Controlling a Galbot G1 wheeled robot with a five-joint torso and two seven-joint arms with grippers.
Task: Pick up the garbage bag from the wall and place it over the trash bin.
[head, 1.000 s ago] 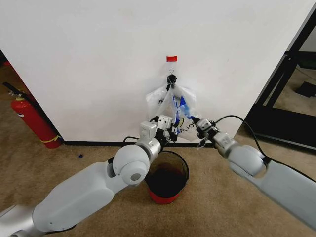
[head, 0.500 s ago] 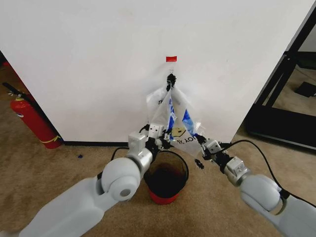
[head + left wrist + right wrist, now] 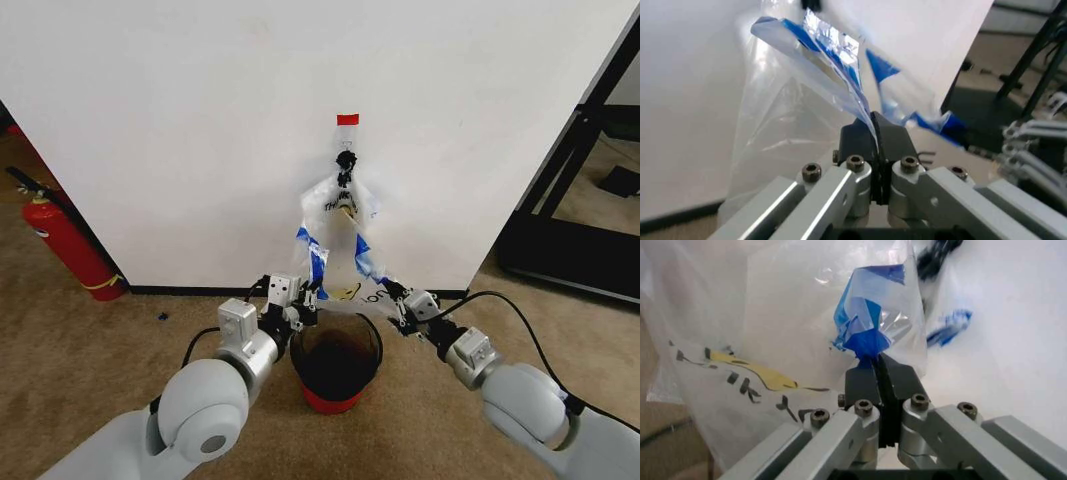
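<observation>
White wall (image 3: 200, 120), black baseboard, brown carpet. Garbage bag (image 3: 340, 215) hangs from black clip (image 3: 346, 165) under red tape strip (image 3: 347, 119), stretched into an inverted V. Left gripper (image 3: 303, 305) has its jaws clenched on the bag's left blue edge; right gripper (image 3: 396, 300) has its jaws clenched on the right blue edge. Both sit low, either side of the trash bin (image 3: 336, 362) rim, bag mouth spread just above it. Fire extinguisher (image 3: 62, 240) well off left.
</observation>
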